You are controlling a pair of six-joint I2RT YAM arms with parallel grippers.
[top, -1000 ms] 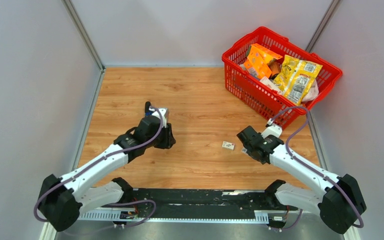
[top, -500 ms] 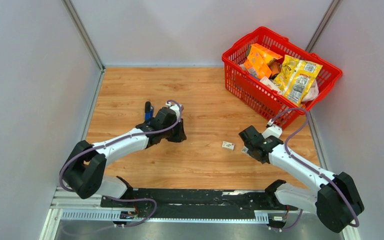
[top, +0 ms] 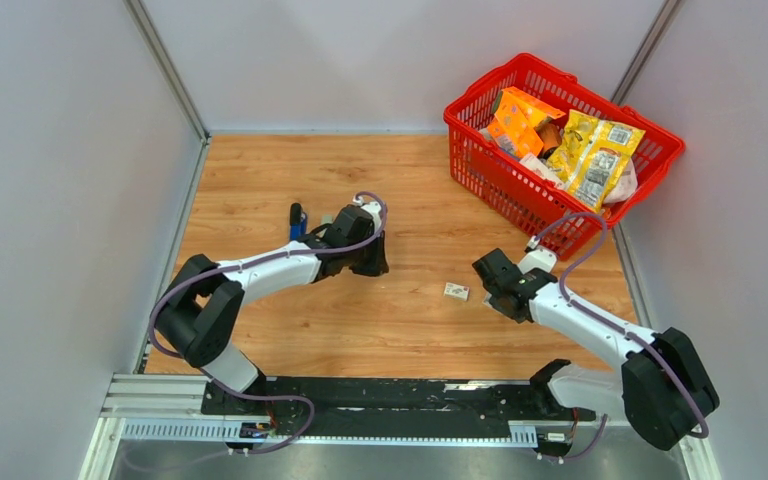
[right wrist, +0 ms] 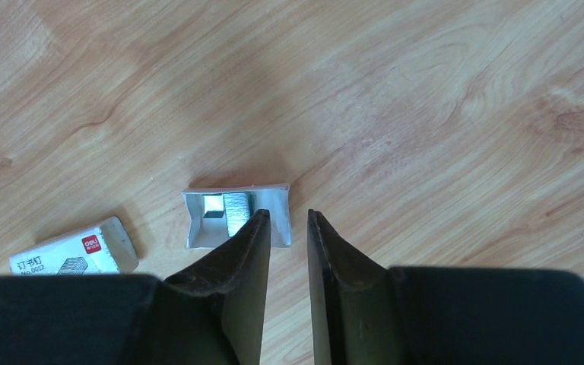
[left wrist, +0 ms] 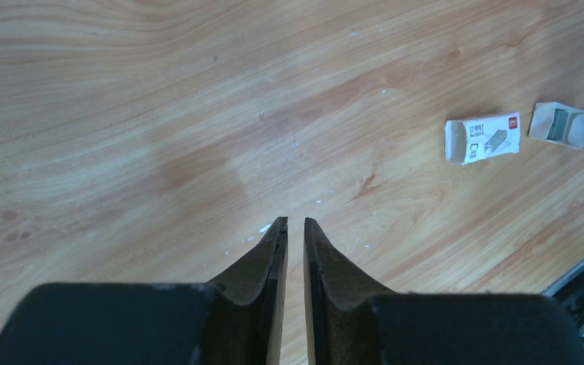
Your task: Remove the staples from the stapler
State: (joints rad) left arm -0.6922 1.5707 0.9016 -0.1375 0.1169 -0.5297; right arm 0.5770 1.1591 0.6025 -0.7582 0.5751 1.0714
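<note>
1. Staples [right wrist: 236, 207]: grey block inside open white tray [right wrist: 198, 226], on wooden surface [right wrist: 426, 91], at tip of right jaws.
2. Printed white box [right wrist: 72, 255]: near tray, not touching.
3. Right jaws: narrowly parted, gripping nothing.
4. Left jaws: barely parted, gripping nothing, above surface.
5. Stapler [top: 297, 217]: blue and black, beside left arm.

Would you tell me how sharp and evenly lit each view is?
Top external: evenly lit, sharp, only soft shadows on the table. Left wrist: slightly soft fingers, crisp staple box. Right wrist: glare on the staples in the open tray.
</note>
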